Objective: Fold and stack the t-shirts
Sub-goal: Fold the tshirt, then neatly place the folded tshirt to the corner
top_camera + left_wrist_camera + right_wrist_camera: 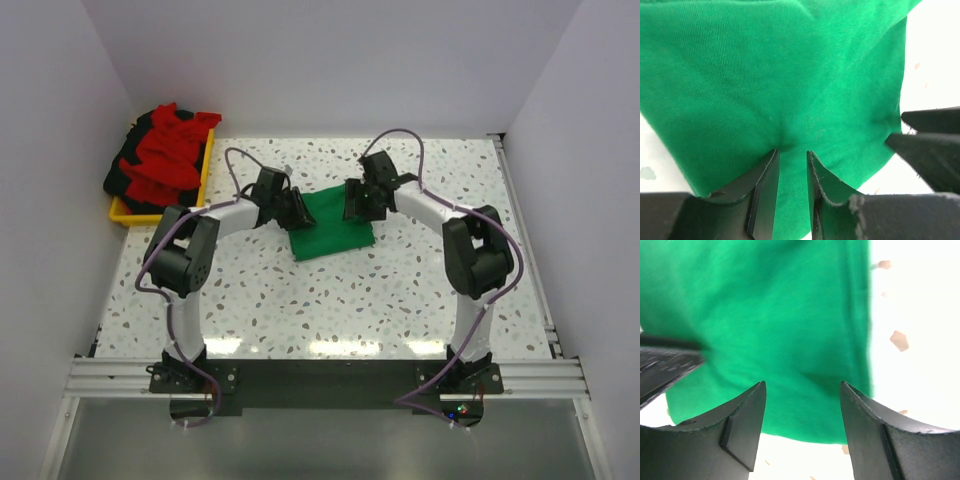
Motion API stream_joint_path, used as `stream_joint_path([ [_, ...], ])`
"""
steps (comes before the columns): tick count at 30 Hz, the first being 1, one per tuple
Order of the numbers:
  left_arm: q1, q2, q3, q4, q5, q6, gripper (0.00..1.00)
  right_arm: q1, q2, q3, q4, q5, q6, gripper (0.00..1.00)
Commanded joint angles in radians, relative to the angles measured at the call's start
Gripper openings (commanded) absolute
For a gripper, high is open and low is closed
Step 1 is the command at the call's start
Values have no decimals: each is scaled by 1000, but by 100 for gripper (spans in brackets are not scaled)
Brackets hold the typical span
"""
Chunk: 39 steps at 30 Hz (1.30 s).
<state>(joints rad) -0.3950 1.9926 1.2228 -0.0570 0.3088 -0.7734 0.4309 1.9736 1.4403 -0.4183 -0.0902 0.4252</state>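
Note:
A bright green t-shirt [330, 228] lies folded in a small rectangle at the table's middle. My left gripper [300, 208] is at its left far corner. In the left wrist view the left gripper [792, 152] has its jaws a narrow gap apart, tips pressing into the green t-shirt [765, 75], which puckers at the left fingertip. My right gripper [357, 200] is at the shirt's far right side. It [802, 385] stands wide open over the green t-shirt [775, 315], with nothing gripped. Red and black t-shirts [165, 155] lie heaped at the far left.
The heap rests in a shallow yellow tray [125, 212] at the table's far left corner, against the left wall. The right gripper's fingers [930, 145] show at the right of the left wrist view, close to the left jaws. White walls enclose the speckled table [330, 310].

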Motion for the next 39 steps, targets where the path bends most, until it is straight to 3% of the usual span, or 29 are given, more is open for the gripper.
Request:
stream_joint_path([
  [1, 1, -80, 66, -72, -28, 62, 33, -21, -22, 80, -82, 110, -71, 65],
  [9, 1, -201, 38, -112, -19, 88, 34, -55, 131, 224, -125, 69, -157, 68],
  [20, 2, -348, -55, -147, -37, 129, 34, -41, 291, 351, -177, 70, -161, 63],
  [27, 4, -446, -112, -185, -60, 160, 34, -4, 274, 272, -208, 184, -60, 40],
  [32, 5, -521, -144, -218, -62, 181, 34, -6, 240, 187, -198, 248, 52, 0],
  [36, 5, -596, -167, -242, -42, 201, 33, -38, 193, 123, -203, 279, 164, 0],
  [39, 5, -641, -183, -247, -25, 215, 33, -110, 84, -25, -136, 250, 280, 0],
])
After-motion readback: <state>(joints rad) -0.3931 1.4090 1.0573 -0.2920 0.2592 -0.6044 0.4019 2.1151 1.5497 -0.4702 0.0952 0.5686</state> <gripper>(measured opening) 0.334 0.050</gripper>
